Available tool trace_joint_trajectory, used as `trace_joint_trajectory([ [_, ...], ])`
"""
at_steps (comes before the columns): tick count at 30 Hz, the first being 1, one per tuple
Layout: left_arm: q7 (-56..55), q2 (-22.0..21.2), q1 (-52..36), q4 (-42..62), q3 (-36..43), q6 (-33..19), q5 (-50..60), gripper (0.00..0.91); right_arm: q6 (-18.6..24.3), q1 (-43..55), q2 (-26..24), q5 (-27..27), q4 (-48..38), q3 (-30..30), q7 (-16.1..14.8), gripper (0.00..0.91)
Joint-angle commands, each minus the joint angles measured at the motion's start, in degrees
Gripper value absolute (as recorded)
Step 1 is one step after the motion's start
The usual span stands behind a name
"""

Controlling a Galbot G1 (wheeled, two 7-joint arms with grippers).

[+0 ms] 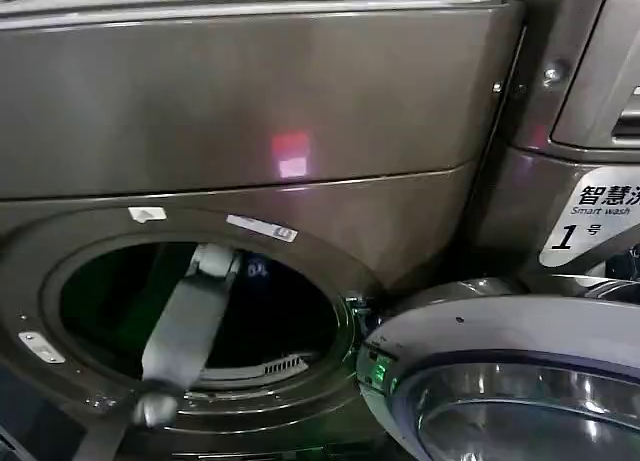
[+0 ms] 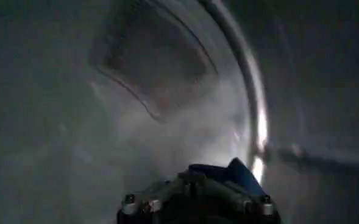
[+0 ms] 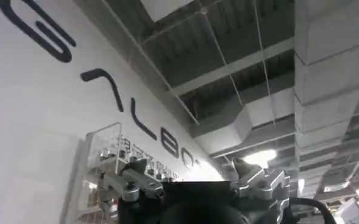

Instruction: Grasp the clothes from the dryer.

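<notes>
Clothes: a blue piece (image 2: 231,173) sits at the left end effector (image 2: 197,198) deep in the dryer drum (image 2: 167,91).
Whether the grip has closed on it I cannot tell. Left arm (image 1: 185,326) reaches through the dryer opening (image 1: 330,271), door (image 1: 500,381) swung aside; next, confirm the hold and withdraw. Right end effector (image 3: 194,192) is parked, pointing at the ceiling.

The left arm (image 1: 180,331) reaches up and forward from the lower left, its wrist end deep in a dark round opening. The left tool (image 2: 199,190) points further inward, gripping blue cloth. The right tool (image 3: 191,182) tilts upward, its fingers (image 3: 261,182) spread apart.
</notes>
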Motion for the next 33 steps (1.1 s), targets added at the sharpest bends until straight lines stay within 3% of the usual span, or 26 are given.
trace_joint_trajectory([
  [1, -16.09, -1.55, 13.06, -17.29, -6.86, -8.61, -13.82, 0.000, 0.29, 0.38, 0.07, -4.91, 0.83, -0.93, -1.36, 0.907],
  [6, -25.30, -3.91, 18.68, -23.37, -7.93, -7.66, -12.03, 0.000, 1.70, 0.45, -0.06, -5.31, 0.70, -0.92, -2.22, 0.907],
  [19, -24.33, -3.66, 13.97, -17.83, -6.07, -0.71, -10.74, 0.000, 2.67, 0.05, -0.13, -3.97, 0.36, -0.14, -1.54, 0.907],
  [33, -22.91, -2.95, 17.33, -23.93, -6.68, -1.03, -7.90, 0.000, 1.85, -1.91, -1.78, -3.43, 0.57, 1.99, -1.55, 0.907],
])
